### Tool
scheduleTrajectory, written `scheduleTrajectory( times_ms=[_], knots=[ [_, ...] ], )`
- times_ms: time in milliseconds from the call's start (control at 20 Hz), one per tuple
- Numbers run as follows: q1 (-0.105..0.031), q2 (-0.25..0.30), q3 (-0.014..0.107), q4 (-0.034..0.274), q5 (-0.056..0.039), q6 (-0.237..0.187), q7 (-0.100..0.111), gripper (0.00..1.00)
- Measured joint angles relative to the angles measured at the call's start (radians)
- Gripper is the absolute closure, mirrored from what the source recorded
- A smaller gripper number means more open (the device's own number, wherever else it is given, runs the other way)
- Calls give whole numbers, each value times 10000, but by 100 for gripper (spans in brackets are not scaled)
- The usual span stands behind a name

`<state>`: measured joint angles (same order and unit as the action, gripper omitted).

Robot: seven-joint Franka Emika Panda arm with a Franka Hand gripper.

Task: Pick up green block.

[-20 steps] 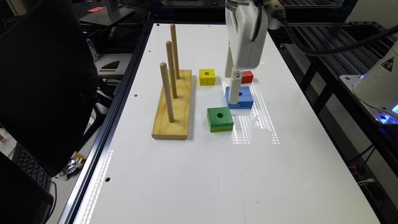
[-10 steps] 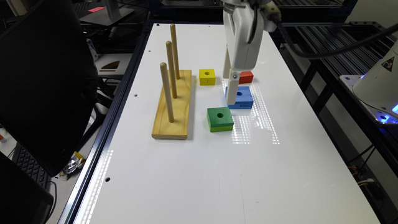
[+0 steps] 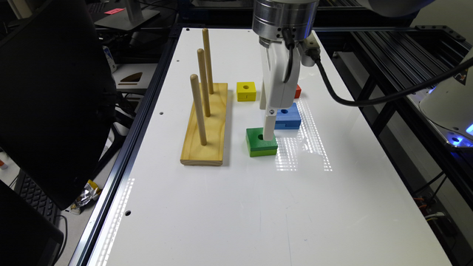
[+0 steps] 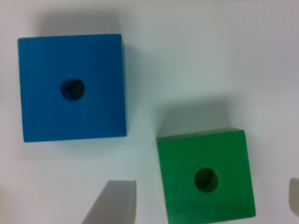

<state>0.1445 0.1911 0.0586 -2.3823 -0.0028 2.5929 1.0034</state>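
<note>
The green block (image 4: 206,177) lies flat on the white worktop (image 3: 229,207), just beside the blue block (image 4: 72,87) and near the wooden peg stand (image 3: 205,125), with the yellow block (image 3: 246,91) further back. The gripper (image 4: 205,205) hangs directly above it with its fingers (image 4: 114,203) spread open, one on each side of the block, seemingly so they can drop past opposite faces. That alignment suggests the descent is underway and the squeeze is not yet made, the block resting untouched
</note>
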Motion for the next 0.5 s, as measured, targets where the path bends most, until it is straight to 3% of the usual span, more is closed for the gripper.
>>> scheduleTrajectory(
  times_ms=[350,500],
  knots=[
    [1,98,13,23,0,17,0,0],
    [1,462,14,22,0,336,0,0]
  ],
)
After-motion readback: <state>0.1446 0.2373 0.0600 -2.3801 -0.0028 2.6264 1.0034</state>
